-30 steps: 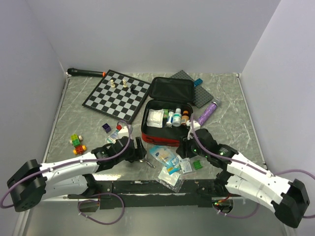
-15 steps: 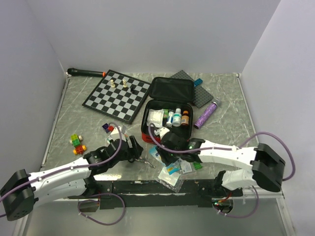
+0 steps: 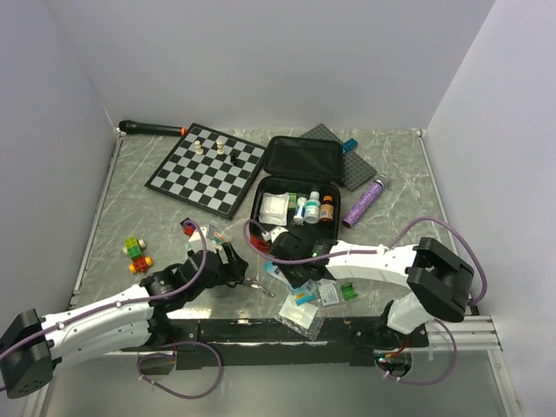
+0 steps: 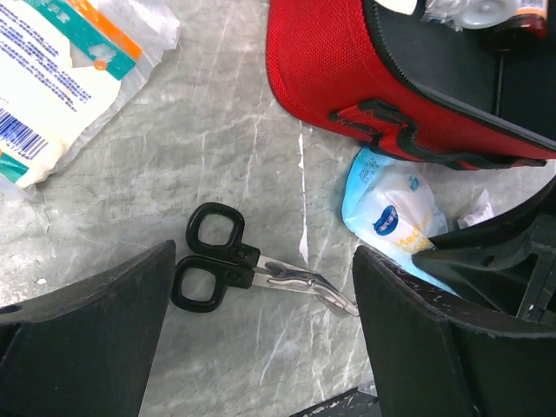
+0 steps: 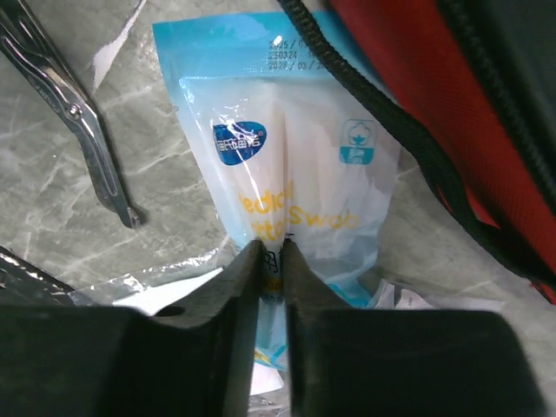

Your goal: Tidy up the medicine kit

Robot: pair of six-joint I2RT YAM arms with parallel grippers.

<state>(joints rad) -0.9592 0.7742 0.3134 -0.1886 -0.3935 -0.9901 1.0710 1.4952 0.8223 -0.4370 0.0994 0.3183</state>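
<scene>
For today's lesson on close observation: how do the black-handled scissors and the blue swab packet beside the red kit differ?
The scissors are rigid, black-handled with metal blades; the swab packet is soft blue-and-white plastic. The scissors lie untouched between the wide-open jaws of the left gripper; the swab packet is pinched near its middle by the closed jaws of the right gripper. Both lie on the marble table, outside the medicine kit.

A robotics lab bench — bare white walls (image 3: pixel 261 61) box in a marble-patterned table (image 3: pixel 130 208).
</scene>
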